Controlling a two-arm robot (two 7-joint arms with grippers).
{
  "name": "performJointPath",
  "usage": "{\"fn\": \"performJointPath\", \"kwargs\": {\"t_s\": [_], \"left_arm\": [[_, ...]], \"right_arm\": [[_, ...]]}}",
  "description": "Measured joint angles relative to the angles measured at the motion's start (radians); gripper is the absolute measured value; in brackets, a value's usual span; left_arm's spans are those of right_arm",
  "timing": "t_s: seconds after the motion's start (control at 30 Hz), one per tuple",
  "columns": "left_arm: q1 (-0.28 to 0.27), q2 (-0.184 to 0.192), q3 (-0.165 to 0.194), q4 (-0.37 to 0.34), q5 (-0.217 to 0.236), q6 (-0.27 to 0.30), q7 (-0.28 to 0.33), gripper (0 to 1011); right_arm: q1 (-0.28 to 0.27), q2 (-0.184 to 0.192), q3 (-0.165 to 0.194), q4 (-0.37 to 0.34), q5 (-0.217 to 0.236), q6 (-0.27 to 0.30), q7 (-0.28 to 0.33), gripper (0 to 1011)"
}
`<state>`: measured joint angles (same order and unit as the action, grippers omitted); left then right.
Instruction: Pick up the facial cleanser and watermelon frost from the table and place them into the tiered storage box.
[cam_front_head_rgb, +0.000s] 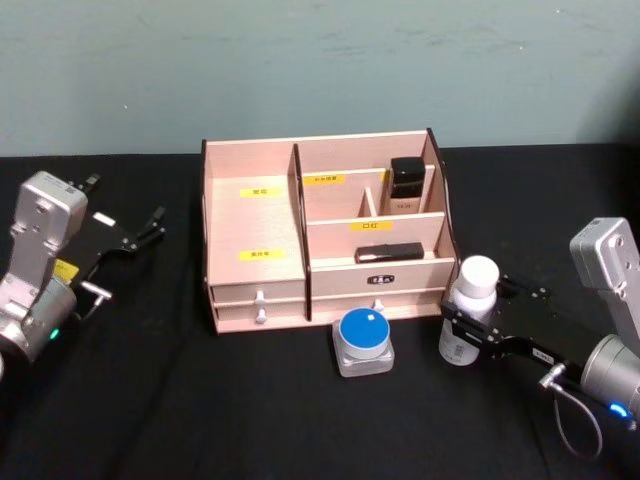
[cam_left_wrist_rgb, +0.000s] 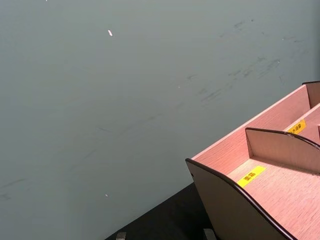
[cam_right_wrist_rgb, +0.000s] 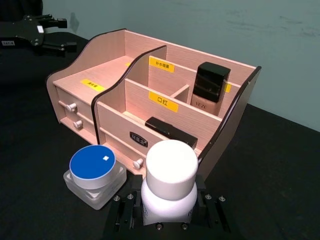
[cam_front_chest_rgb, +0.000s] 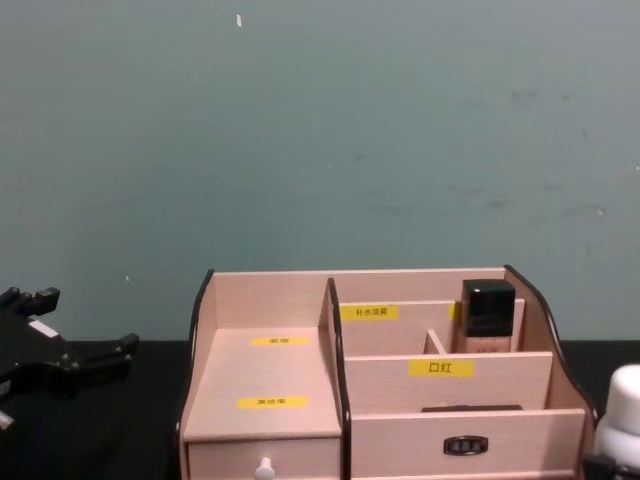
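A white bottle (cam_front_head_rgb: 470, 300) with a round white cap stands just off the right front corner of the tiered storage box (cam_front_head_rgb: 250, 215). My right gripper (cam_front_head_rgb: 468, 338) is shut on its lower body, and its pads (cam_right_wrist_rgb: 125, 207) press both sides of the bottle (cam_right_wrist_rgb: 170, 170). A jar with a blue lid (cam_front_head_rgb: 363, 330) on a clear square base sits on the table before the box's drawers. No label shows which is the facial cleanser and which the watermelon frost. My left gripper (cam_front_head_rgb: 150, 225) hovers open and empty left of the box.
The box's right compartments hold a black-capped bottle (cam_front_head_rgb: 406, 185) and a flat black case (cam_front_head_rgb: 388, 253). Its wide left tiers (cam_left_wrist_rgb: 280, 195) are bare. Black cloth covers the table, with a grey-green wall (cam_front_chest_rgb: 320, 130) behind.
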<state>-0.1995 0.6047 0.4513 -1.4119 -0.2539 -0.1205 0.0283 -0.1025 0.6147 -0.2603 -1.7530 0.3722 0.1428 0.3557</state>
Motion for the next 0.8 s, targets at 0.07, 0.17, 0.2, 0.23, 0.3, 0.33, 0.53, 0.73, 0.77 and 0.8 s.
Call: {"fn": "performJointPath", "kwargs": {"t_s": [0.07,0.17,0.2,0.23,0.3,0.33,0.53,0.73,0.77,0.8], "left_arm": [[0.0,0.0,0.0,0.0,0.0,0.0,0.0,1001],[0.0,0.0,0.0,0.0,0.0,0.0,0.0,1001],[0.0,0.0,0.0,0.0,0.0,0.0,0.0,1001],[0.0,0.0,0.0,0.0,0.0,0.0,0.0,1001],[0.0,0.0,0.0,0.0,0.0,0.0,0.0,1001],[0.0,0.0,0.0,0.0,0.0,0.0,0.0,1001],[0.0,0.0,0.0,0.0,0.0,0.0,0.0,1001],[0.0,0.0,0.0,0.0,0.0,0.0,0.0,1001],[0.0,0.0,0.0,0.0,0.0,0.0,0.0,1001],[0.0,0.0,0.0,0.0,0.0,0.0,0.0,1001]], "right_arm": [[0.001,-0.005,0.001,0.003,0.0,0.0,0.001,602],[0.001,-0.015,0.008,0.007,0.0,0.001,0.004,602],[0.002,-0.016,0.01,0.006,0.0,0.002,0.005,602],[0.001,-0.016,0.014,0.0,0.001,0.004,0.008,602],[0.0,-0.016,0.018,-0.009,0.002,0.005,0.011,602],[-0.001,-0.015,0.02,-0.015,0.003,0.006,0.014,602],[-0.009,-0.002,0.033,-0.078,0.017,0.026,0.026,602],[-0.001,0.015,0.035,-0.157,0.032,0.049,0.04,602],[0.003,0.016,0.034,-0.167,0.033,0.051,0.042,602],[0.007,0.017,0.032,-0.175,0.033,0.053,0.043,602]]}}
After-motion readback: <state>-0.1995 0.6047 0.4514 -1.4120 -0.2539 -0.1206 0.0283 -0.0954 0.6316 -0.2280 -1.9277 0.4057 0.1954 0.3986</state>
